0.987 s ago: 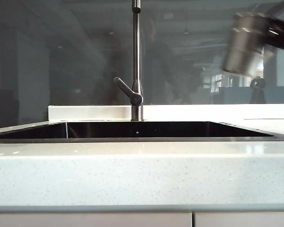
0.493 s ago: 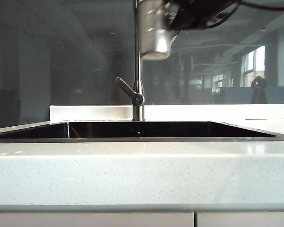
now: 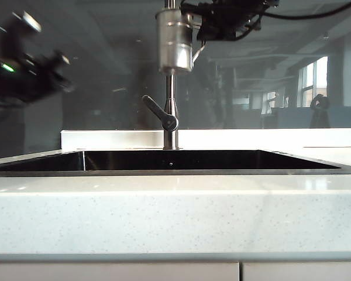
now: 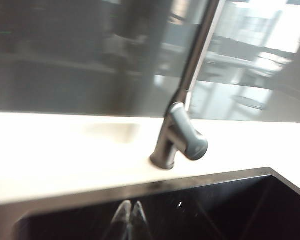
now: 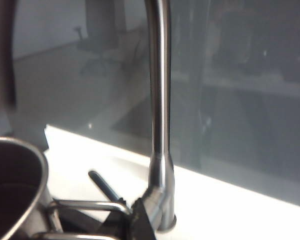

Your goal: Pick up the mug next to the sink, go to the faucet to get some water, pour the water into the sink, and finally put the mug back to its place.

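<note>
**Mug arriving at the faucet**

Now that the mug (image 3: 175, 41) has swung in from the bench's right end, it is hanging upright against the faucet (image 3: 170, 105) pipe, high over the sink (image 3: 164, 171), so filling is likely next. The right pincer (image 5: 140, 222) is clamping its thin handle. The left pincer (image 4: 130, 220), fully closed and empty, is arriving over the sink's left end

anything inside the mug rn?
Right wrist view shows the mug's dark interior, no water evident; its bottom is cut off. Right gripper holds its handle by the faucet. Left gripper hangs shut over the sink.
</note>
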